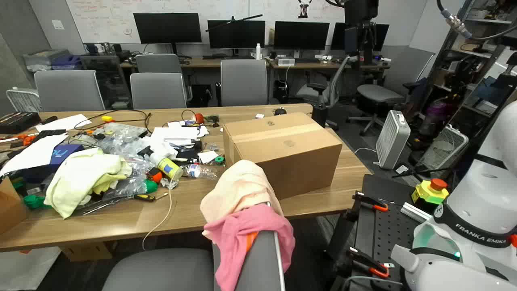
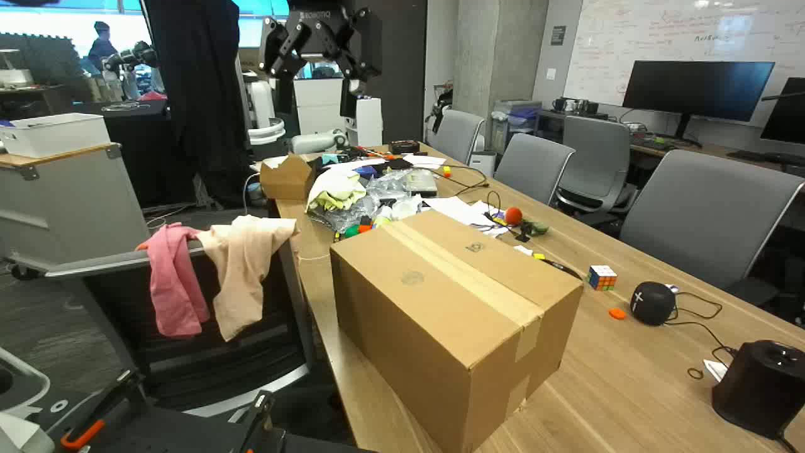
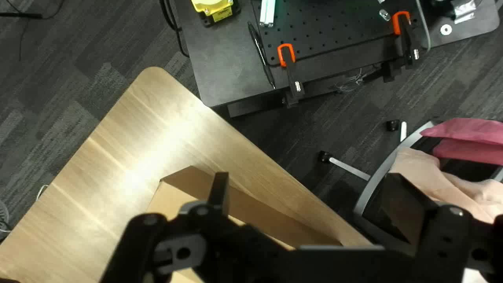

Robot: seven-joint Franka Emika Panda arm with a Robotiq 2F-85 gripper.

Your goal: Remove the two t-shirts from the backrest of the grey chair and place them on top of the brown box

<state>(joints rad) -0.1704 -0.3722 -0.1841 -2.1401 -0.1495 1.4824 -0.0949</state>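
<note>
A peach t-shirt and a pink t-shirt hang side by side over the backrest of the grey chair. In an exterior view the pink shirt and peach shirt hang down the backrest's rear. The closed, taped brown box stands on the table beside the chair; it also shows in an exterior view. My gripper is open and empty, high above. In the wrist view its spread fingers are above the box side, with the peach shirt partly hidden by a finger.
The wooden table carries clutter, including a yellow-green cloth and plastic bags. A black cart with clamps stands near the table corner. Two black speakers and a puzzle cube lie beyond the box. Grey chairs line the far side.
</note>
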